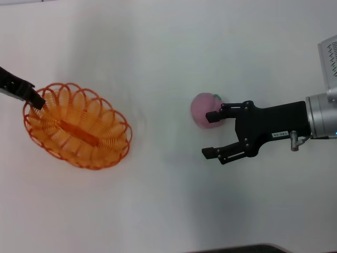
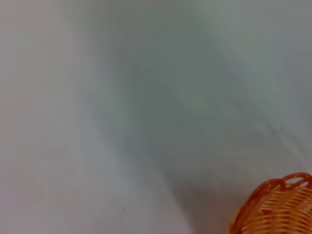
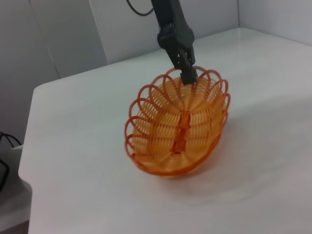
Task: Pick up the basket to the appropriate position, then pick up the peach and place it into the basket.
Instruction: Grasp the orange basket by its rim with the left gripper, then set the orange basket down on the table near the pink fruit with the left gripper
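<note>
Fingers of the right end effector (image 1: 211, 134) are spread wide, one tip overlapping the peach (image 1: 204, 109) on its near side, the other lying clear of it nearer the robot; whether the upper tip actually touches the fruit cannot be told. The peach sits on the white worktop (image 1: 158, 52), right of centre, well apart from the basket (image 1: 77, 125).

The left end effector (image 1: 36, 100) comes in from the left edge of the head view and is pinched onto the scalloped rim at the basket's far-left end. In the right wrist view its dark fingers (image 3: 187, 73) clamp that rim, and the basket (image 3: 178, 127) hangs tilted, its gripped end raised above the worktop (image 3: 87, 146). The left wrist view catches only a corner of the basket (image 2: 275, 207).
</note>
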Robot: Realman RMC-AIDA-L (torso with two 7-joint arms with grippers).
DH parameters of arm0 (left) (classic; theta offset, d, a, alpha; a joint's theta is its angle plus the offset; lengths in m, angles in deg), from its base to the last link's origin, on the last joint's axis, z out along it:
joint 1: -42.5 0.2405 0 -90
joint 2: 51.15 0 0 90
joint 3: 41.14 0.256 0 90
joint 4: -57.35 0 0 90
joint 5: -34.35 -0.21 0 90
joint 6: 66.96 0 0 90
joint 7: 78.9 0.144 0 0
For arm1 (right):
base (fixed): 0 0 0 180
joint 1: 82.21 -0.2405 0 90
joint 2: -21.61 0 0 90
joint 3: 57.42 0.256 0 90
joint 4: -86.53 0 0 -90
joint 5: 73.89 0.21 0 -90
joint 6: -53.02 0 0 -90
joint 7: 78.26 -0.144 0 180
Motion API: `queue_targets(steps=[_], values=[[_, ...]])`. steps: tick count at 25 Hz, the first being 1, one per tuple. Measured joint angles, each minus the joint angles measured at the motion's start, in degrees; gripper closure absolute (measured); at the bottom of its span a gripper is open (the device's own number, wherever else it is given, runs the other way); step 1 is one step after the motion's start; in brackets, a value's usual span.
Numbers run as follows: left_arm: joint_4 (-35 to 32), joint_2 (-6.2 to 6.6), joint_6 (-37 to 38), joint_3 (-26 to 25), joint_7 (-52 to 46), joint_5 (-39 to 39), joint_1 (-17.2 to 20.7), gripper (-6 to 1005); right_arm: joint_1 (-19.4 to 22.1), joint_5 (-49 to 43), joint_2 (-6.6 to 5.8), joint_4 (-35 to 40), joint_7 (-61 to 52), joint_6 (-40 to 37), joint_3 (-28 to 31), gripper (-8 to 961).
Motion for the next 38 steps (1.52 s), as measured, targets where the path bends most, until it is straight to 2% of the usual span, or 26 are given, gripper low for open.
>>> queue_targets(steps=[6, 11, 17, 20, 26, 31, 38], values=[[0.0, 0.07, 1.7, -3.9, -5.2, 0.6, 0.4, 938, 0.0, 0.0, 0.00, 0.0, -0.1, -0.1, -0.2, 8], [0.0, -0.75, 3.7, -11.1, -9.1, 2.6, 2.1, 940, 0.1, 0.0, 0.00, 0.0, -0.7, -0.1, -0.3, 7], [-2.1, -4.23, 3.7, -12.2, -10.6, 5.0, 5.8, 940, 0.4, 0.0, 0.00, 0.0, -0.8, 0.3, -0.3, 7], [-4.8, -6.89, 3.2, -12.6, -11.4, 5.5, 7.7, 941, 0.4, 0.0, 0.00, 0.0, -0.8, 0.3, -0.3, 7], [-9.9, -11.28, 1.7, -12.2, -11.9, 7.5, 10.5, 942, 0.4, 0.0, 0.00, 0.0, -0.7, 0.4, -0.3, 7], [-10.1, -11.89, 0.6, -12.3, -12.7, 7.6, 11.2, 943, 0.6, 0.0, 0.00, 0.0, -0.7, 0.4, -0.3, 7], [-9.7, -12.10, -1.7, -12.4, -13.9, 9.4, 13.1, 942, 0.7, 0.0, 0.00, -0.1, -0.7, 0.4, -0.3, 8]])
